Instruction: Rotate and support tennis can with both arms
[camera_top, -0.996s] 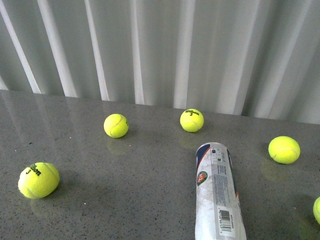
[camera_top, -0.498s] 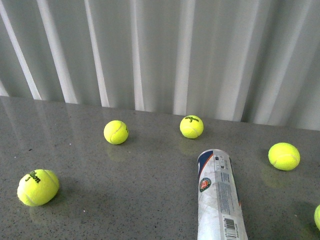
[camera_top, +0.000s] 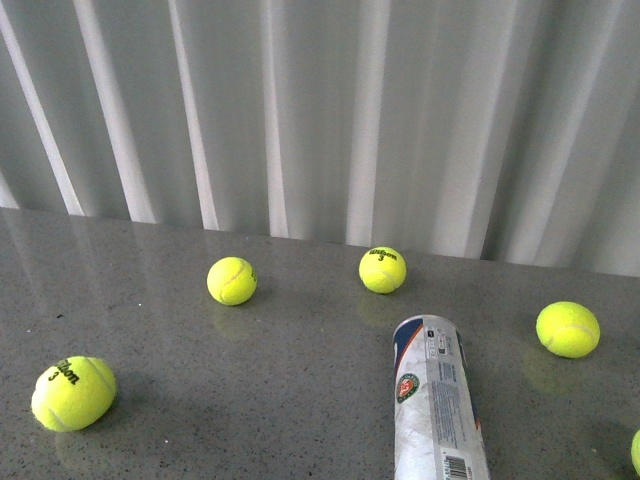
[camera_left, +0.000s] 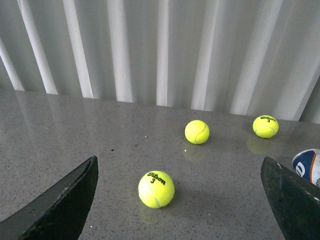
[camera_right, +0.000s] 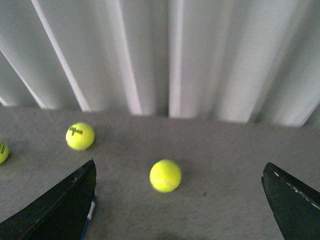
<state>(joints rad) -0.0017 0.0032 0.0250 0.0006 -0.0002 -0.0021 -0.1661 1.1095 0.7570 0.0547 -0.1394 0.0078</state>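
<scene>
Lying on its side near the table's (camera_top: 250, 410) near edge, right of centre, the tennis can (camera_top: 435, 400) is gripped by neither arm. The left gripper (camera_left: 179, 165) and right gripper (camera_right: 180, 165) are both spread wide. A one-sided push would probably roll the can into the loose tennis balls (camera_top: 232, 281).

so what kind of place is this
Likely a staged test bench: grey speckled tabletop, plain white pleated curtain backdrop, yellow tennis balls scattered around a printed tennis can lying down.
</scene>
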